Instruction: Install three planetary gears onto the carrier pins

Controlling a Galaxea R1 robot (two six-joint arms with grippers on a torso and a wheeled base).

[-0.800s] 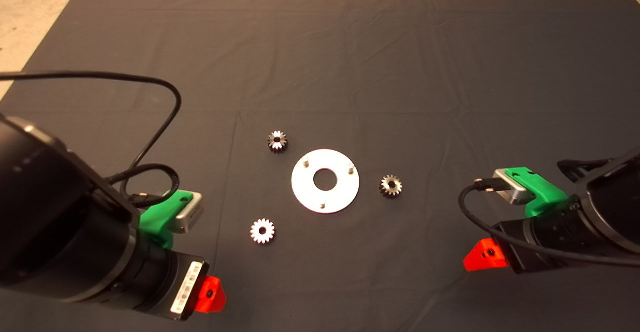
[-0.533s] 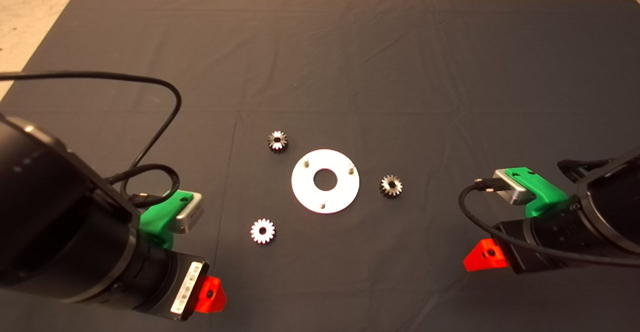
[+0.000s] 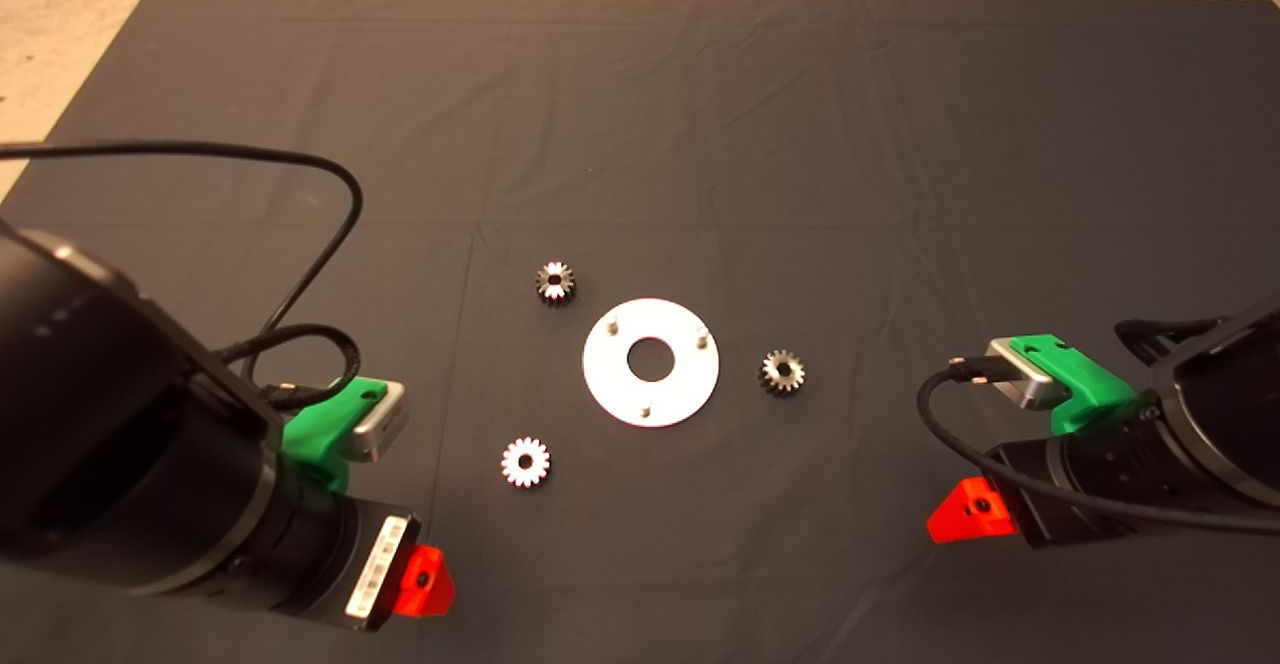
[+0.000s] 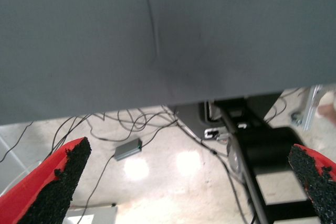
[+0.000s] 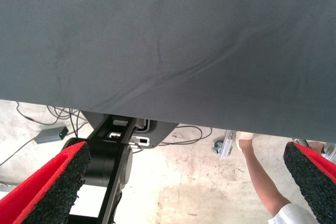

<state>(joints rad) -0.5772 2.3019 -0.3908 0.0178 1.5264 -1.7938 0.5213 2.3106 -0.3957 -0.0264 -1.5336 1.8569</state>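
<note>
Planetary gears (image 3: 525,462) lie loose around the carrier disc (image 3: 650,361) (small, rigid, likely slippery); grip across the teeth. Both end effectors, left (image 4: 184,182) and right (image 5: 186,182), released.

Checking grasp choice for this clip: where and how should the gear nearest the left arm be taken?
Grip the bright gear across its toothed rim, coming straight down from above. It lies flat on the mat with open cloth all round, so two fingers can straddle it. The left end effector, open and nearest, suits it.
</note>
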